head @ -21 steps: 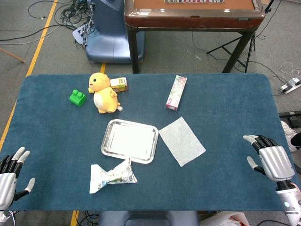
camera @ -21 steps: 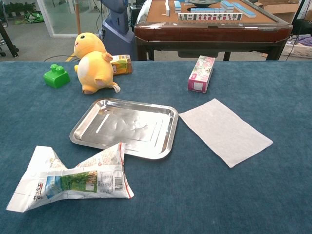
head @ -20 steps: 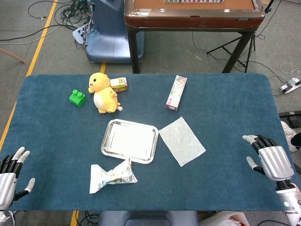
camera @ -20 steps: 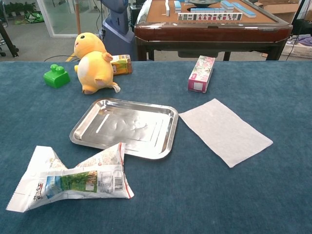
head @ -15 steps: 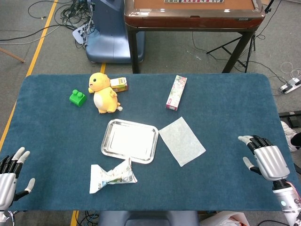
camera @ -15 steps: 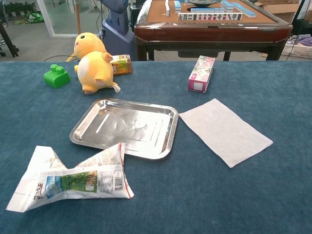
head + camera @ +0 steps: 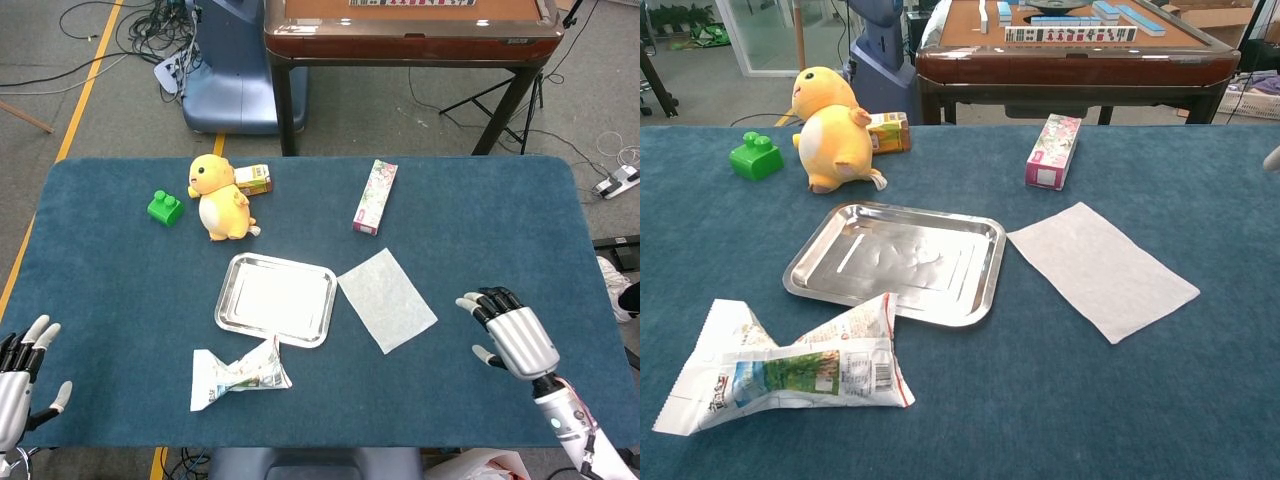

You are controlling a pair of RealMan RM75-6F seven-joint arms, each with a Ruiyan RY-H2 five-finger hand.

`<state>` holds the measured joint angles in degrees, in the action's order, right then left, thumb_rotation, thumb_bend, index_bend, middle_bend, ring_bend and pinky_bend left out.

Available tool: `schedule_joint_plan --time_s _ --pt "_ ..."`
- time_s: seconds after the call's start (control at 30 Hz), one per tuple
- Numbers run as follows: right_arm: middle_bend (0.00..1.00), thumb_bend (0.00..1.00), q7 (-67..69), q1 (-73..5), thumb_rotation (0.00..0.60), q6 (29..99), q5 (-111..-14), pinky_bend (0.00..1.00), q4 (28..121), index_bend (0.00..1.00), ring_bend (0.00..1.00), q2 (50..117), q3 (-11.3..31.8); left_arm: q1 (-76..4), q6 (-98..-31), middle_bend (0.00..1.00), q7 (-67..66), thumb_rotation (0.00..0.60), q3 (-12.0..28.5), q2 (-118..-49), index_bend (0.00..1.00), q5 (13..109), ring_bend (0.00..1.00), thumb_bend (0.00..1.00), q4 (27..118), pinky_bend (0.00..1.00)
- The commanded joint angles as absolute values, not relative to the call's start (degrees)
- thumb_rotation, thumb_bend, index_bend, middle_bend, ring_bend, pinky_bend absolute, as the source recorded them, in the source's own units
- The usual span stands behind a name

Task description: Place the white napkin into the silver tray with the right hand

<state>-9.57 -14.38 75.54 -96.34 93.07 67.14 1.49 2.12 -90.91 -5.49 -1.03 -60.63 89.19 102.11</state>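
White and flat, the thin rectangular paper napkin [image 7: 387,299] lies on the blue felt table [image 7: 480,220] just beside the right rim of the shallow silver metal tray [image 7: 276,299], close to it but seemingly not overlapping, in the head view. The silver-and-black right hand [image 7: 512,336] hovers near the table's right front edge, well apart from the napkin, fingers spread and holding nothing; the left hand [image 7: 18,382] waits at the front left corner, fingers likewise apart and empty. A crumpled white snack wrapper [image 7: 238,372] sits touching the tray's front rim; a yellow plush duck [image 7: 222,197], a green toy brick [image 7: 166,208], a small brown carton [image 7: 253,179] and a pink patterned box [image 7: 375,196] stand toward the back edge. In the chest view the napkin [image 7: 1100,268] lies unwrinkled, the tray [image 7: 810,262] empty, and only a pale sliver at the right edge may be the right hand. The risk, I judge, is the thin sheet: lying flush on felt, it may slide or crumple under the fingers rather than lift, or drape across the tray's rim instead of settling inside.
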Motion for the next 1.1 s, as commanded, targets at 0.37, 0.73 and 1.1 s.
schedule_joint_plan --time_s 0.37,0.73,1.1 --pt "0.30 0.17 -13.8 -20.6 0.600 66.4 -94.0 0.19 88.5 0.35 0.17 76.6 1.9 2.4 -90.8 0.02 -4.7 0.600 -1.1 -60.6 0.02 88.9 0.05 0.34 101.6 0.02" --pt "0.30 0.20 -19.0 -22.8 0.600 64.2 -91.8 0.08 85.7 0.40 0.13 83.6 2.1 2.5 -90.6 0.02 -3.0 0.600 -0.9 -60.6 0.02 88.4 0.05 0.34 100.4 0.02" --pt "0.30 0.20 -22.9 -22.3 0.600 65.0 -90.7 0.05 84.1 0.42 0.12 88.6 0.7 3.0 -90.9 0.02 -1.3 0.600 -1.1 -60.7 0.02 88.2 0.05 0.34 98.9 0.02"
